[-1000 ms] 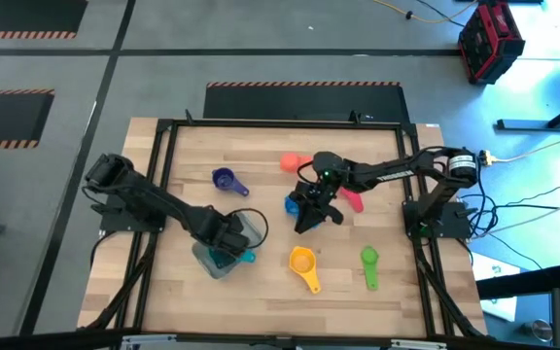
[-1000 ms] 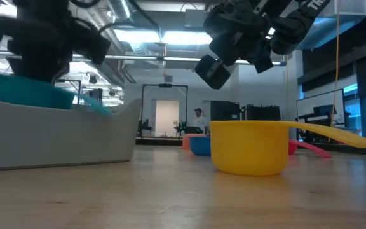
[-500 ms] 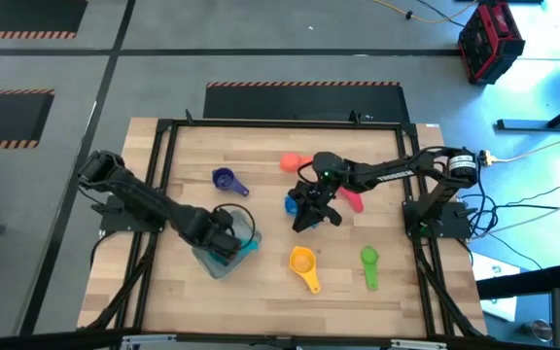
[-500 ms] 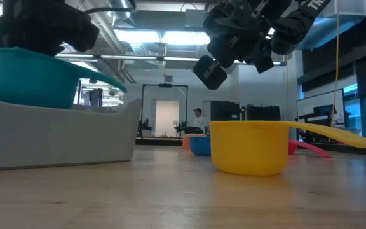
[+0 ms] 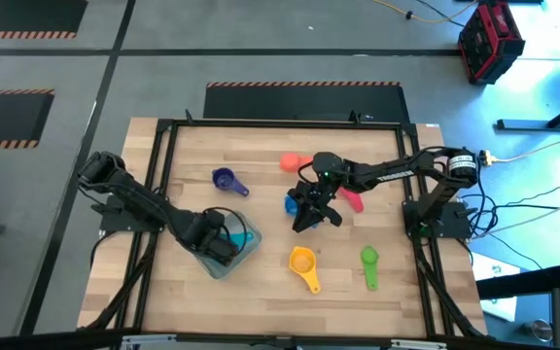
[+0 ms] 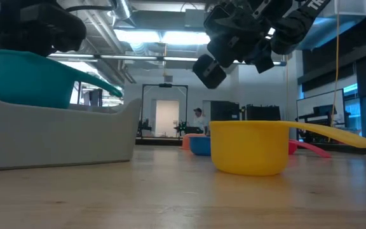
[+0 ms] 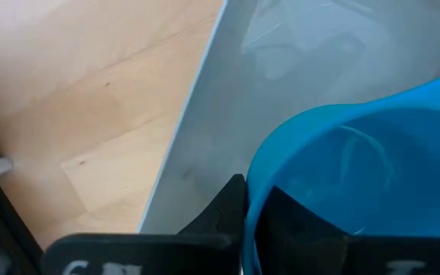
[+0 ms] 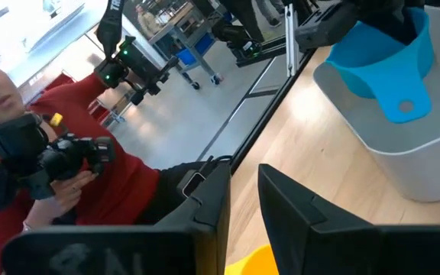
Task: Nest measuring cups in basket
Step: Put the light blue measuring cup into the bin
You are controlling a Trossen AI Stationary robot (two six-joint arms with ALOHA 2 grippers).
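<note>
The teal measuring cup [image 5: 237, 236] is over the pale grey basket [image 5: 224, 261] at the table's near left. My left gripper [image 7: 247, 200] points down at it and is shut on it. The cup's handle [image 8: 403, 103] is over the basket's inside. My right gripper [image 5: 309, 214] hovers mid-table above the blue cup [image 5: 291, 204]. Its fingers [image 8: 218, 200] stand a narrow gap apart with nothing between them. On the wood lie the purple [image 5: 225, 180], coral-orange [image 5: 293, 161], pink-red [image 5: 354, 201], yellow [image 5: 302, 261] and green [image 5: 368, 258] cups. My left gripper has the teal cup by its rim [image 7: 255, 183], one finger inside the bowl and one outside its wall. The fingers come from above, pointing down. The cup stands upright, its mouth up, over the basket [image 6: 56, 137]. The basket's near wall hides whether its base rests inside.
A black frame [image 5: 163, 131] runs around the wooden table. Beyond the table's near edge a person in a red top [image 8: 59, 164] holds a camera. Bare wood lies along the near edge, between the basket and the yellow cup [image 6: 253, 147].
My left gripper has rolled about its downward-pointing axis, risen a little and shifted toward the table's left edge. The teal cup has turned with it, coming up from low and tilted in the basket to upright above the wall.
</note>
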